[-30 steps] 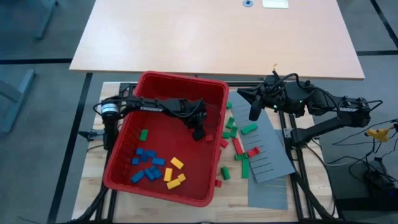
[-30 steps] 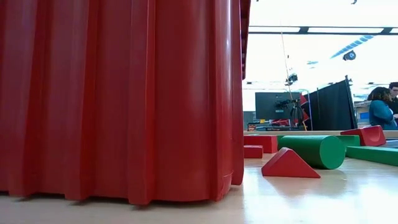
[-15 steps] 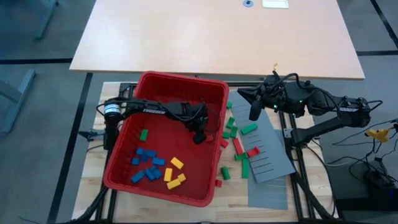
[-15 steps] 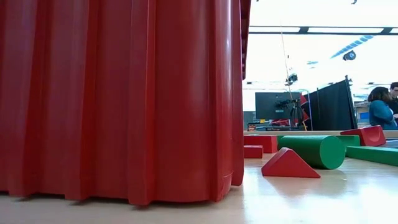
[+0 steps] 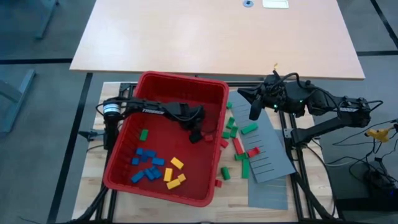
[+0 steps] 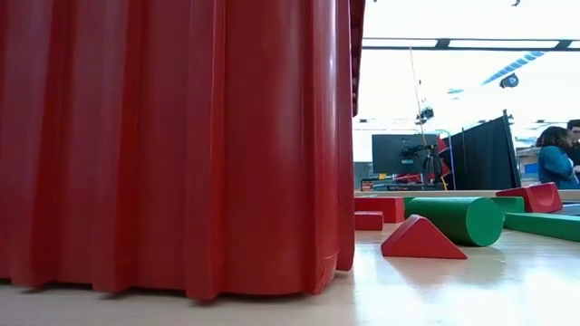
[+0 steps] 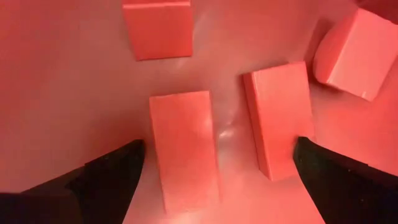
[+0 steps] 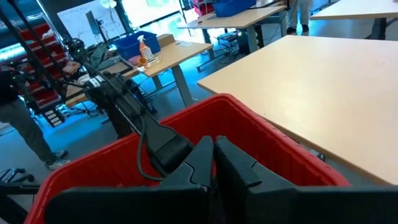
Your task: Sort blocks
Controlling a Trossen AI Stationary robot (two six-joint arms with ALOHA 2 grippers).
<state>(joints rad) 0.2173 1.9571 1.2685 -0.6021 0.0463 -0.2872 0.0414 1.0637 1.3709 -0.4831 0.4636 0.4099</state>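
The left gripper point(image 5: 196, 134) reached down inside the red bin point(image 5: 183, 83), near its right-hand wall; its fingers point(image 7: 106, 180) were spread wide, straddling two red blocks point(image 7: 183, 149) lying flat on the bin floor, nothing pinched between them. Further red blocks lay just beyond those two in the left wrist view. Elsewhere in the bin, blue blocks point(image 5: 147, 165) were clustered beside yellow blocks point(image 5: 173, 173), with one green block point(image 5: 143, 134) apart from them. Outside the bin, green and red blocks point(image 5: 239, 146) were scattered on the table and across the grey slotted panel point(image 5: 273, 155). The right gripper point(image 5: 254, 110) hung above the panel's far end, its fingers point(image 8: 239, 168) pressed together on nothing. No readable writing or labels on bin or blocks. A person point(image 6: 555, 161) sat in the room beyond.
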